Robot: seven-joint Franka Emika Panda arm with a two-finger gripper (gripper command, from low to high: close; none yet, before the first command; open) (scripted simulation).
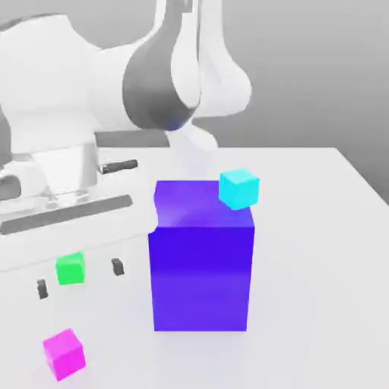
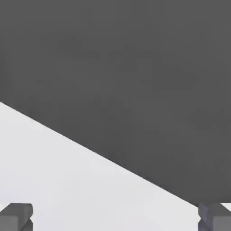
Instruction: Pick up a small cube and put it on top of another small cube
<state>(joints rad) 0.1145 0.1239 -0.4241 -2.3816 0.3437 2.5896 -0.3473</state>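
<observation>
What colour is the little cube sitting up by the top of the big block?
Bright cyan, beside the blue-violet block's top corner; clearest in the exterior view.

Magenta cube (image 1: 64, 354) sits on the white table (image 1: 319, 251) near the front, well apart from the green cube (image 1: 71, 268). Cyan cube (image 1: 239, 188) shows at the blue block's (image 1: 201, 266) upper corner.

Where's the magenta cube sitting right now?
In the exterior view the magenta cube sits on the white table at the lower left, just below the green cube and left of the big blue block.
</observation>
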